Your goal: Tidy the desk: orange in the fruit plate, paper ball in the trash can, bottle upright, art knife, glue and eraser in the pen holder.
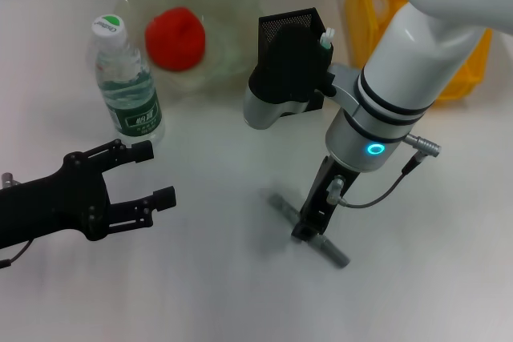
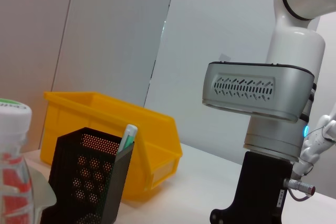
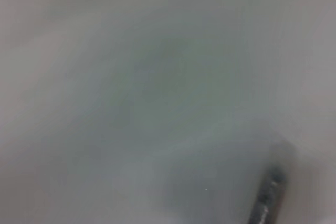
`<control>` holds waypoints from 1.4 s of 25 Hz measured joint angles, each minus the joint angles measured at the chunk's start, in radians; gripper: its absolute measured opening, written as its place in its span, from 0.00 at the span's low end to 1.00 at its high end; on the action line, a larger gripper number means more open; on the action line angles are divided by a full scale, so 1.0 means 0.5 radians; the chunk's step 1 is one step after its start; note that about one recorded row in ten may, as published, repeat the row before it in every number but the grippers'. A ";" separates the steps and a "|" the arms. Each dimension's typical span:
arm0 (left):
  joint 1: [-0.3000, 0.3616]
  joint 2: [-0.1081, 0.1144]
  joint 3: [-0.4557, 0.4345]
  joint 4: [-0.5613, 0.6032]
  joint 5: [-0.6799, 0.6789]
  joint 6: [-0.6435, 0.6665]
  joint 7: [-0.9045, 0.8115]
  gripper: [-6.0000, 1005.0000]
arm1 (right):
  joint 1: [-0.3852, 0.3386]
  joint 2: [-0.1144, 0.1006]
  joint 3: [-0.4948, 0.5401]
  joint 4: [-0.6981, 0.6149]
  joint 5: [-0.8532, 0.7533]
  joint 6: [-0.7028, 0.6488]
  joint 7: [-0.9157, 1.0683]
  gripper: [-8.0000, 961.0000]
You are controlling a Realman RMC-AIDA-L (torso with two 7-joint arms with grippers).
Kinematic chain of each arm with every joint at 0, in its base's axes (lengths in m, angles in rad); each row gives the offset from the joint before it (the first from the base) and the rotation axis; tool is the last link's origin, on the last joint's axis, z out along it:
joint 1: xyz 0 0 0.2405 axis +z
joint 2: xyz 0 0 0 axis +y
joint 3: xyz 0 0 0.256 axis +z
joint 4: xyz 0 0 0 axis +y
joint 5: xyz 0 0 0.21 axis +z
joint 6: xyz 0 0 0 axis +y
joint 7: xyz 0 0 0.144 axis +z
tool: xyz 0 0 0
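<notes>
The grey art knife point(image 1: 280, 204) lies flat on the white table, and one end shows in the right wrist view point(image 3: 270, 192). My right gripper point(image 1: 309, 231) points down onto its middle, closing on it. My left gripper point(image 1: 159, 172) is open and empty at the near left. The bottle point(image 1: 128, 90) stands upright at the back left. The red-orange fruit point(image 1: 175, 38) sits in the glass plate point(image 1: 232, 6). The black mesh pen holder point(image 1: 309, 18) holds a glue stick point(image 1: 325, 38). The eraser and paper ball are out of view.
A yellow bin point(image 1: 369, 6) stands at the back right, behind the pen holder point(image 2: 89, 182). My right arm's wrist point(image 1: 276, 78) hangs in front of the pen holder. The left wrist view shows the bottle point(image 2: 13, 145), the bin point(image 2: 152, 145) and the right arm point(image 2: 262, 182).
</notes>
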 joint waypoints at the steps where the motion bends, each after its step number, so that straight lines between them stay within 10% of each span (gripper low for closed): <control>1: 0.000 -0.001 0.000 0.000 0.000 0.000 0.000 0.86 | 0.001 -0.001 0.000 0.001 -0.001 -0.002 0.000 0.46; 17: -0.002 -0.004 0.000 0.003 -0.012 0.008 -0.004 0.86 | -0.031 -0.010 0.092 -0.064 -0.043 -0.061 -0.045 0.17; 27: 0.000 -0.006 0.000 0.002 -0.012 0.016 -0.001 0.86 | -0.285 -0.015 0.814 -0.445 0.054 -0.245 -0.356 0.15; 35: 0.000 -0.012 0.001 -0.001 -0.012 0.045 0.000 0.86 | -0.561 -0.020 1.593 -0.367 0.921 -0.203 -1.147 0.14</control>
